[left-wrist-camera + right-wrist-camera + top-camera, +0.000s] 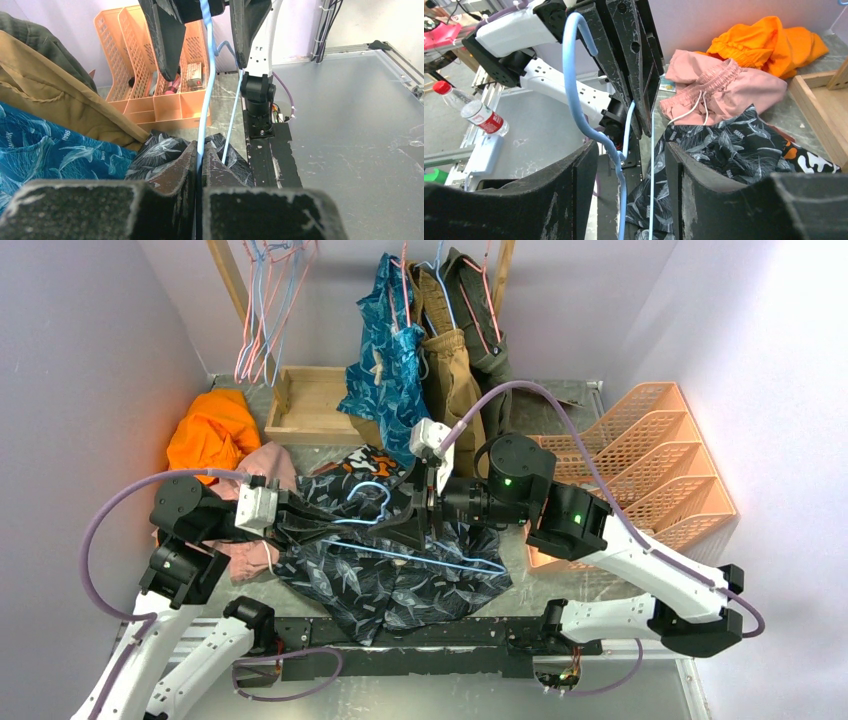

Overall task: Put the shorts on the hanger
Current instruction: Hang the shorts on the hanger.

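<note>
Left gripper [200, 150] clamped on light-blue hanger [206, 90]. Right gripper [631, 147] fingers apart, straddling hook neck. Leaf-print shorts [400, 585] heaped at table [640, 680] near edge, under hanger. Draping apparently not yet done.

Near right: table [350, 125] bare, passable.
Centre: shorts [350, 590] and hanger [450, 560] cover the table there.
Left: orange garment [212, 430], pink garment [270, 465] heaped.
Back: hung clothes [400, 350], wooden tray [310, 400]; gap probably tight.
Right: file rack [660, 450].
</note>
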Controlling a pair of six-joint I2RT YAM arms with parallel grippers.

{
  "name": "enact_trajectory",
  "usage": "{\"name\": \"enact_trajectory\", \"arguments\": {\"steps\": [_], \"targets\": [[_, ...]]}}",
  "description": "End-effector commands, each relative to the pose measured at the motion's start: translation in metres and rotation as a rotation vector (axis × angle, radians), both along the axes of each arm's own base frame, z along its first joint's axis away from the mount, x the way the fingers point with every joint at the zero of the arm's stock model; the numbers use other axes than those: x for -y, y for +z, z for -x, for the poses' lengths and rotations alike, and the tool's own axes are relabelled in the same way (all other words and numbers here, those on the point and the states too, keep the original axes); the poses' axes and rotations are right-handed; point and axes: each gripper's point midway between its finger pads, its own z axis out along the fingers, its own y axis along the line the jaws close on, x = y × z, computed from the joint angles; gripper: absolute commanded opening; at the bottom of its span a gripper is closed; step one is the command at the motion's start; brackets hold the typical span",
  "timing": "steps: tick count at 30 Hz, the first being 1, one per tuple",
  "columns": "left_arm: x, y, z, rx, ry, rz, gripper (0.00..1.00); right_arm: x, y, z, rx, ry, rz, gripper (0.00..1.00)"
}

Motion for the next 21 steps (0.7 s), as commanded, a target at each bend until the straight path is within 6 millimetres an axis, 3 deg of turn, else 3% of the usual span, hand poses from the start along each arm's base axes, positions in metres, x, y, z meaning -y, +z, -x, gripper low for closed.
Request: {"name": "enact_trajectory", "arguments": {"steps": [1, 4, 10, 12, 15, 19, 20, 21], "targets": [[-0.002, 0.010, 0.008, 0.049, -0.025, 0.008, 0.07, -0.001, 0.003, 0.000, -0.005, 0.008, -0.010, 0.52], [-0.001, 0.011, 0.007, 0.050, -0.023, 0.011, 0.07, -0.003, -0.002, 0.000, -0.010, 0.012, 0.005, 0.43], [-0.001, 0.011, 0.005, 0.034, -0.020, 0.009, 0.07, -0.004, -0.008, -0.001, -0.009, 0.011, 0.017, 0.41], [-0.001, 0.011, 0.005, 0.037, -0.020, 0.011, 0.07, -0.004, -0.010, -0.001, -0.012, 0.011, 0.021, 0.32], [0.000, 0.012, 0.004, 0.032, -0.016, 0.015, 0.07, -0.004, -0.010, 0.000, -0.017, 0.016, 0.022, 0.01], [0.000, 0.009, -0.002, 0.012, 0.007, 0.017, 0.08, -0.003, -0.011, 0.001, -0.024, 0.019, 0.027, 0.00], [0.001, 0.008, -0.003, 0.005, 0.010, 0.015, 0.17, -0.002, -0.011, -0.001, -0.025, 0.005, 0.029, 0.00], [0.000, 0.007, -0.005, -0.004, 0.022, 0.013, 0.34, 0.000, -0.011, -0.005, -0.024, -0.023, 0.028, 0.00]]}}
